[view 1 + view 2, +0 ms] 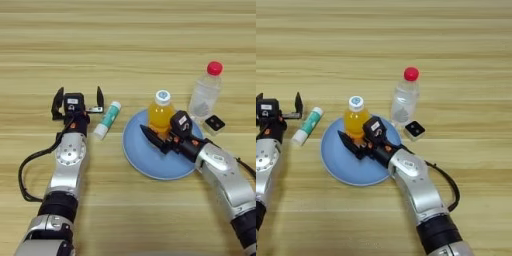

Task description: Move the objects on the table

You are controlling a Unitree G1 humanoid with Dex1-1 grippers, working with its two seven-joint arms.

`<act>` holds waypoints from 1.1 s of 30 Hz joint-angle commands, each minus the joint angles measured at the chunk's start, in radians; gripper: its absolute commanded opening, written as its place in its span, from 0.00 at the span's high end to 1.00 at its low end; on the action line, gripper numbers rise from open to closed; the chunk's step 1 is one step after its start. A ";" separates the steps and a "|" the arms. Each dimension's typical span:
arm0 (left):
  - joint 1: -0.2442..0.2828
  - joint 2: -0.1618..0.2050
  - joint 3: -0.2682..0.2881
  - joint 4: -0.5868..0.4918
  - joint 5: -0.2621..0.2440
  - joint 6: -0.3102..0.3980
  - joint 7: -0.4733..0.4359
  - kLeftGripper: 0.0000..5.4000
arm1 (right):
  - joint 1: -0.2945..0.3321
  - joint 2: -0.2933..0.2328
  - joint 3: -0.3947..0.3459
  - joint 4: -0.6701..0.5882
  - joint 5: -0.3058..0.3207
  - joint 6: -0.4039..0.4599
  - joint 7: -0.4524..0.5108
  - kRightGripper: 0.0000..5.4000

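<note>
At frame centre my right gripper [159, 136], jaws around the small orange-juice bottle with a white cap [161, 112] on the round blue plate [145, 162], should, I judge, squeeze low and lift straight; my left gripper [78, 101] idles wide open and empty.

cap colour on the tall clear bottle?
Red. The tall clear bottle has a red cap, clearest in the left eye view.

- My left gripper [79, 97] rests toward the left side of the tabletop, its two black fingers [100, 96] spread wide and pointing at the far edge, nothing between them.
- My left forearm runs straight back to the near edge, a black cable looping out beside it.
- My right arm reaches in from the near right corner, slanting left toward the middle of the tabletop.
- My right gripper [156, 134] has one black finger [151, 138] in sight, pointing left; the other is hidden.
</note>
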 commanded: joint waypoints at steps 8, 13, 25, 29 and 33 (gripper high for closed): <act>-0.010 -0.004 -0.002 0.011 0.015 -0.008 0.010 0.00 | 0.051 -0.057 -0.060 -0.320 0.043 0.036 -0.013 0.36; -0.014 -0.006 -0.002 0.016 0.018 -0.009 0.013 0.00 | 0.063 -0.097 -0.137 -0.492 0.099 0.100 -0.037 0.36; -0.020 -0.010 -0.003 0.025 0.020 -0.012 0.016 0.00 | 0.008 -0.174 -0.423 -0.555 0.155 0.131 -0.175 0.36; -0.022 -0.009 -0.001 0.027 0.020 -0.013 0.017 0.00 | -0.023 -0.187 -0.489 -0.470 0.115 0.092 -0.248 0.36; -0.023 -0.009 -0.001 0.028 0.019 -0.013 0.017 0.00 | -0.042 -0.190 -0.499 -0.376 0.071 0.075 -0.294 0.36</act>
